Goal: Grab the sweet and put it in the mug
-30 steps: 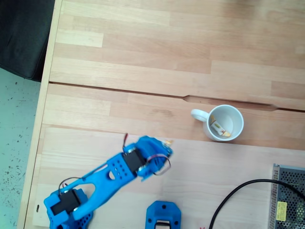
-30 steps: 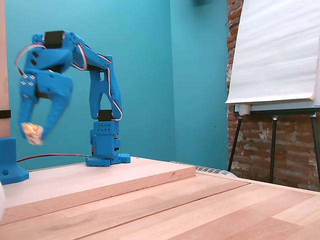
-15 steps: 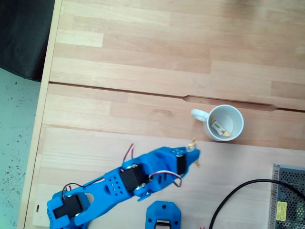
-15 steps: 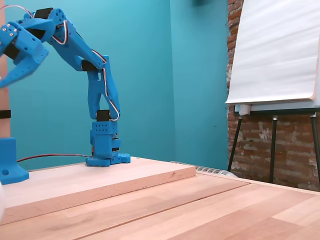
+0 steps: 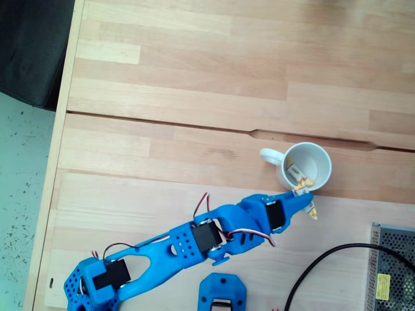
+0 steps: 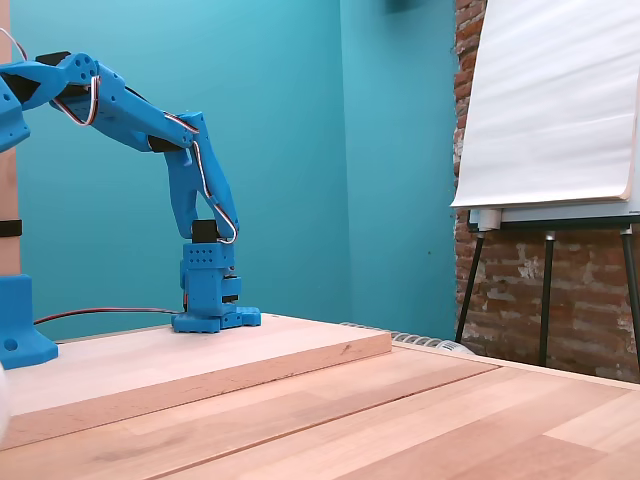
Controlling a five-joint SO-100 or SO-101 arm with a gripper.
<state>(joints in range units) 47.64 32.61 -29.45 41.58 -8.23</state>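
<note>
From above, I see my gripper point(image 5: 307, 199) at the near rim of the white mug point(image 5: 316, 155), fingers closed on a sweet point(image 5: 302, 186) with orange ends. Another wrapped sweet point(image 5: 295, 173) lies inside the mug on its white floor.

In a fixed view from above, the hand's point(image 5: 306, 199) jaws stand nearly closed and overlap the mug's point(image 5: 322, 173) near rim. A sweet point(image 5: 310, 210) at their tip is held between them. In a fixed side view, the arm point(image 6: 120, 105) runs off the left edge.
</note>
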